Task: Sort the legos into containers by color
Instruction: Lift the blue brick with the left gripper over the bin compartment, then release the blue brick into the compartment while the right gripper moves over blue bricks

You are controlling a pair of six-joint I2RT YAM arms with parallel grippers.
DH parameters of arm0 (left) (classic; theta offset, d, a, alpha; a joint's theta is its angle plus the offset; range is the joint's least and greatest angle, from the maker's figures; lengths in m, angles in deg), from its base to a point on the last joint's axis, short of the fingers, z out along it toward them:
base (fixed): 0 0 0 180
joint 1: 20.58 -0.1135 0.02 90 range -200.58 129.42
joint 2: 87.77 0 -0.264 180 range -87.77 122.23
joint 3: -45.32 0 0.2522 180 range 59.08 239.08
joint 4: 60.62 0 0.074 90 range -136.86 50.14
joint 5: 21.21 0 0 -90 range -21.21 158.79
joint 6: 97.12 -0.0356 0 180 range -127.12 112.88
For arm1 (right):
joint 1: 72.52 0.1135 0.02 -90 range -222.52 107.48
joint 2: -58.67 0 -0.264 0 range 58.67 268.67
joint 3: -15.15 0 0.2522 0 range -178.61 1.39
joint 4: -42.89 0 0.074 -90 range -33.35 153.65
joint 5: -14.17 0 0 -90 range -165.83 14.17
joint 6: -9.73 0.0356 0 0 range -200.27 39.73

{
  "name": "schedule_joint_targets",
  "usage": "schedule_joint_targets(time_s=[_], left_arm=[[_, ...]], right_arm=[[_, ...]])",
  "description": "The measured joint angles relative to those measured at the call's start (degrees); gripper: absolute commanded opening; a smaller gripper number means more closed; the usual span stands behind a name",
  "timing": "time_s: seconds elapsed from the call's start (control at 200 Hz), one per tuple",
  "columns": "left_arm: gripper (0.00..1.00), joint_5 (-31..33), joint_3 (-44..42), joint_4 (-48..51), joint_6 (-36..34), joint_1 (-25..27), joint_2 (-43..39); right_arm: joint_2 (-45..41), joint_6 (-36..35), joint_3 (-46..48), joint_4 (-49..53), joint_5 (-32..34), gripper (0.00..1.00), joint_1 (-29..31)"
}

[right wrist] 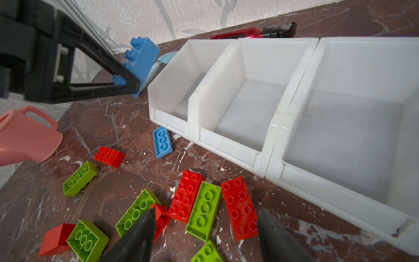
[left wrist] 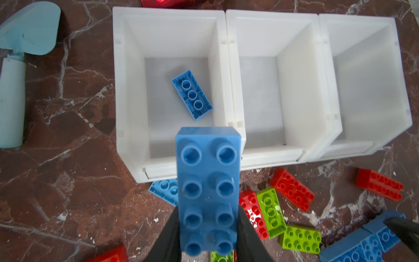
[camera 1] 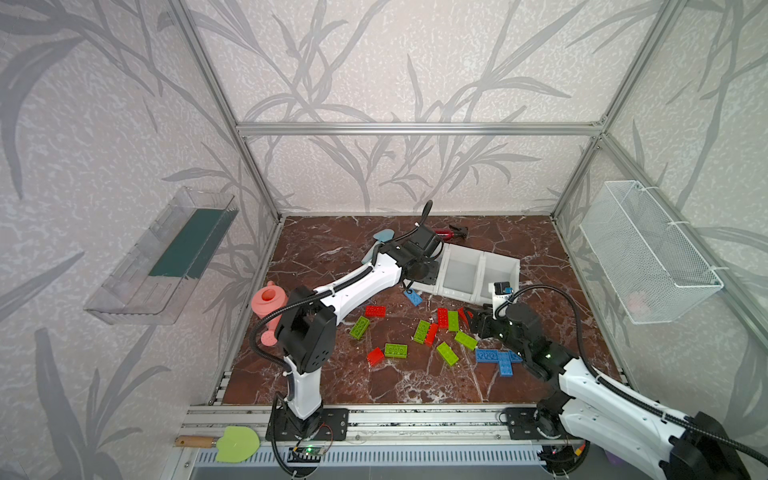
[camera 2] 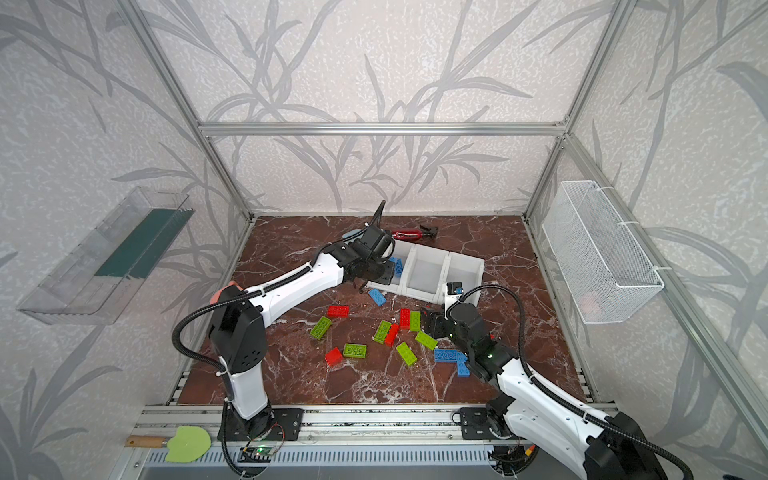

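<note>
Above the end container (left wrist: 127, 90), your left tool (left wrist: 207, 226) is clamped on a blue lego (left wrist: 208, 177); a second blue lego (left wrist: 192, 94) lies inside. The other two containers (left wrist: 294, 79) are empty. Your right tool (right wrist: 206, 215) stands apart and empty over the red and green legos (right wrist: 239, 207) on the counter (right wrist: 102, 127). Most of the sorting is left.

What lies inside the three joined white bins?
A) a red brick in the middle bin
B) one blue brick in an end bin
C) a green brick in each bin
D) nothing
B: the left wrist view shows one blue studded plastic brick on the floor of an end compartment of the white plastic bins.
</note>
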Motion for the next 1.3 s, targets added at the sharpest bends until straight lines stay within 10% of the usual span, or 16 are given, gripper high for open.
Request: schedule_joint_targets(time_s=[0.51,0.74,1.304], left_arm=[[0.35,-4.5,17.2,3.3,0.2,-6.1,17.7],[0.56,-5.4,22.9,6.4,0.8,-6.1,21.7],[0.78,-5.1,12.8,6.5,2.2,-5.6,10.3]], right_arm=[[-0.1,0.8,0.7,-0.8,0.2,0.71,0.0],[-1.3,1.5,0.7,-0.7,0.5,0.71,0.0],[-15.8,4.5,-9.4,29.2,6.1,0.71,0.0]])
